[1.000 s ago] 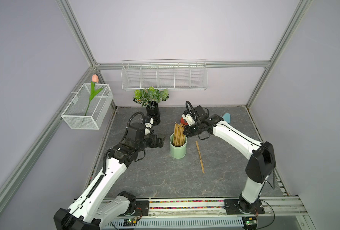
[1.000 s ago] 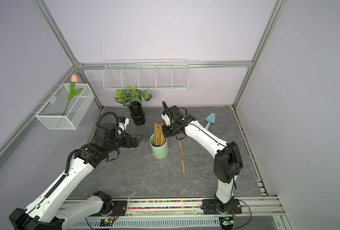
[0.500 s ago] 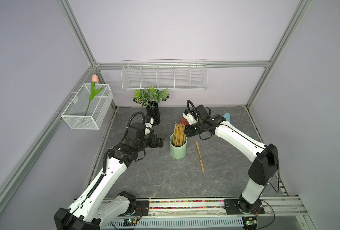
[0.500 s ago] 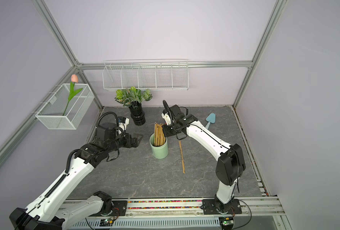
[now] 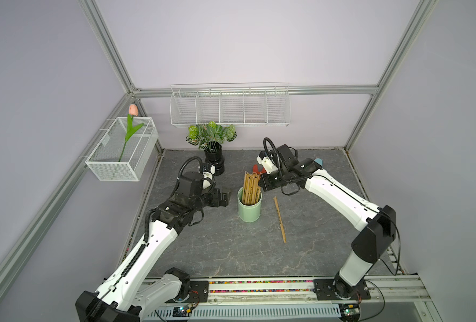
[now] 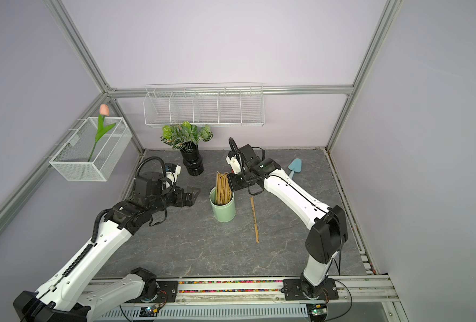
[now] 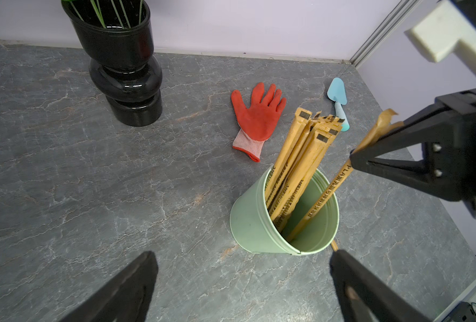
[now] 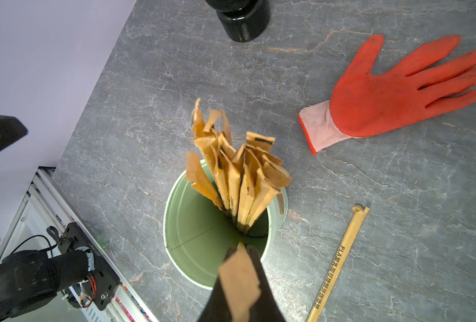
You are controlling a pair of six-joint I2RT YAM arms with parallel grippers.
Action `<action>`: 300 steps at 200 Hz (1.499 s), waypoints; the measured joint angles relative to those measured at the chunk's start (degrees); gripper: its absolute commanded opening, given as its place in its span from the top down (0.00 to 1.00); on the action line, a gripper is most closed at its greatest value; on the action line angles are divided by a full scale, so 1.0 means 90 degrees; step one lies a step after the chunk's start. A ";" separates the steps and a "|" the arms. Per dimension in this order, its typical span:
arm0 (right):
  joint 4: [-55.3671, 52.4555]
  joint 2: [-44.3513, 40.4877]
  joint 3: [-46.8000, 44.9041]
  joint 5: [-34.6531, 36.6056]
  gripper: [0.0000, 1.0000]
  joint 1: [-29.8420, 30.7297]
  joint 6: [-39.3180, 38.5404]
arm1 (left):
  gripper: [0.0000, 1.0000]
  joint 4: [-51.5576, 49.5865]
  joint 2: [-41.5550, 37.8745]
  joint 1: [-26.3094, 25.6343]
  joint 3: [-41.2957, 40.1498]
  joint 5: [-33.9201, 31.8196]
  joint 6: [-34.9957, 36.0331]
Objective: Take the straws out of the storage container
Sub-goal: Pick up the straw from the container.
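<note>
1. Left arm [image 5: 153, 237] stretches forward, well above the table; left gripper [image 7: 243, 253] spread wide, holding nothing.
2. Right arm [image 5: 334, 192] bends inward, wrist tipped down; right gripper [image 7: 355, 159] pinched together, seemingly on one straw [image 7: 338, 181].

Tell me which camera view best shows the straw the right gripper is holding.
The left wrist view: the held straw shows side-on, from the right gripper down into the storage container. The right wrist view shows only its crumpled top end between the fingers. In both top views it is tiny beside the other straws.
</note>
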 measured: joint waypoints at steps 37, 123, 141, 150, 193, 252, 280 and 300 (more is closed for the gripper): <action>-0.0095 -0.0311 0.0214 -0.0070 0.90 0.0002 0.0002 | 0.00 0.0000 0.0000 0.0000 0.0000 0.0002 0.0000; -0.0483 -0.0697 0.1224 -0.0240 0.90 0.0000 0.0002 | 0.00 0.0000 0.0000 0.0000 0.0000 0.0049 0.0000; -0.0646 -0.0712 0.1428 -0.0299 0.90 -0.0007 0.0002 | 0.00 0.0000 0.0000 0.0000 0.0000 0.0051 0.0000; -0.0743 -0.0714 0.1537 -0.0335 0.90 -0.0015 0.0002 | 0.00 0.0000 0.0000 0.0000 0.0000 0.0049 0.0000; -0.1610 -0.0692 0.2341 -0.0410 0.90 -0.0151 -0.0007 | 0.00 0.0000 0.0000 0.0000 0.0000 0.0049 0.0000; -0.3859 -0.0199 0.4359 -0.0119 0.89 -0.0549 -0.0345 | 0.00 -0.0002 0.0000 0.0000 0.0000 0.0049 0.0000; -0.4619 -0.0002 0.4182 0.0087 0.89 -0.0639 -0.0444 | 0.00 -0.0007 0.0000 0.0000 0.0000 0.0049 0.0000; -0.4991 0.0182 0.4010 0.0272 0.89 -0.0702 -0.0522 | 0.00 -0.0022 0.0002 0.0000 0.0000 0.0051 0.0000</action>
